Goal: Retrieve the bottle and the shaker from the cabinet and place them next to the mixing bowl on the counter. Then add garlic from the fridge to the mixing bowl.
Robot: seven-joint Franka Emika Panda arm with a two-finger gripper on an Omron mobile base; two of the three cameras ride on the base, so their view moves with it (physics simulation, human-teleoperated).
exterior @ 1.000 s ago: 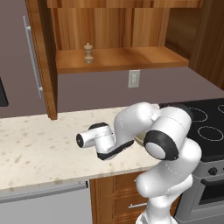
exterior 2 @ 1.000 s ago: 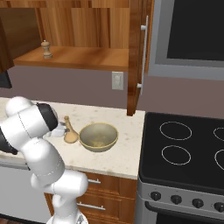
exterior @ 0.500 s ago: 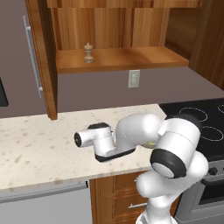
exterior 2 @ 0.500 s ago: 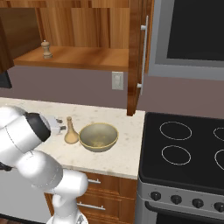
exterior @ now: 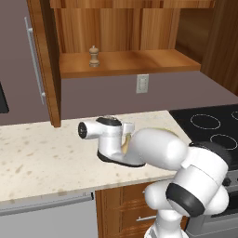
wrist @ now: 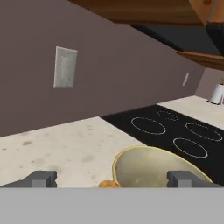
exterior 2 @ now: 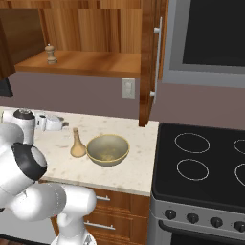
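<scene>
- Done: bottle (exterior 2: 78, 144) stands just beside the mixing bowl (exterior 2: 107, 149).
- Pending: shaker (exterior 2: 50, 54) on the cabinet shelf above the bowl; garlic.
- My gripper (wrist: 112, 178): jaws fully open, holding nothing.

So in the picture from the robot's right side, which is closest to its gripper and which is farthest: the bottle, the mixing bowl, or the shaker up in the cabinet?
From the gripper, low on the counter's left:
1. Bottle, standing on the counter just beside the gripper.
2. Mixing bowl, on the counter just past the bottle, toward the stove.
3. Shaker, farthest, high on the open cabinet shelf.
</scene>
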